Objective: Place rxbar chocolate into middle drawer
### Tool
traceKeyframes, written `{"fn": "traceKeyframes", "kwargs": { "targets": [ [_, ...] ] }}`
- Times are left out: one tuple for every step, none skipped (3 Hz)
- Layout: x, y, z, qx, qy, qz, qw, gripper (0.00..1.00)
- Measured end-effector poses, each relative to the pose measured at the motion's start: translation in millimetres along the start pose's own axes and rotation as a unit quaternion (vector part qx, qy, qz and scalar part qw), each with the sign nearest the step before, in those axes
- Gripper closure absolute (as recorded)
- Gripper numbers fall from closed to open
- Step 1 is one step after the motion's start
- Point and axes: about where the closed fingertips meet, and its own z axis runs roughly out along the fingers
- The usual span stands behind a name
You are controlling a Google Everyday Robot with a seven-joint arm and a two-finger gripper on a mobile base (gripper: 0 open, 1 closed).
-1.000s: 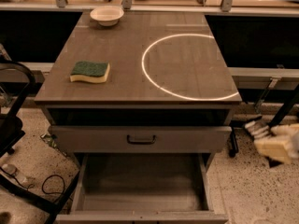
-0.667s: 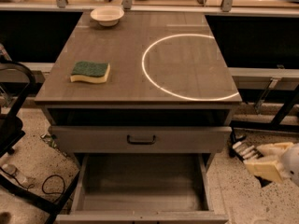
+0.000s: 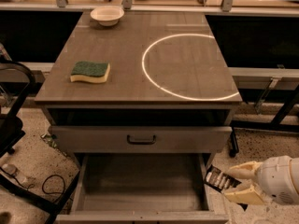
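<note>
My gripper (image 3: 230, 184) is at the lower right of the camera view, just outside the right wall of the open middle drawer (image 3: 140, 183). Its two cream fingers are shut on the rxbar chocolate (image 3: 217, 177), a small dark bar with pale lettering. The bar pokes out to the left and sits over the drawer's right wall, near its front corner. The drawer is pulled out below the table and its grey floor is bare.
Above the open drawer is a shut drawer front with a dark loop handle (image 3: 141, 139). On the tabletop (image 3: 140, 87) lie a green-and-yellow sponge (image 3: 90, 72) at the left and a white bowl (image 3: 107, 15) at the back. A black frame (image 3: 14, 125) stands at the left.
My gripper has moved left and down with the bar, from beside the table's right side to the right wall of the open drawer. Nothing on the table has moved.
</note>
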Motion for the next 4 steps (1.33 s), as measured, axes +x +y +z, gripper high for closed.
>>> {"fn": "traceKeyframes", "kwargs": {
  "targets": [
    [0.6,4.2,1.4,-0.008,0.0,-0.044,0.999,1.0],
    [0.3,3.8,1.1,-0.007,0.0,-0.044,0.999,1.0],
    [-2.4,2.9,10.9,-0.003,0.007,-0.044,0.999,1.0],
    [-11.4,8.7,58.8,-0.028,0.013,-0.061,0.9977,1.0]
  ]
}}
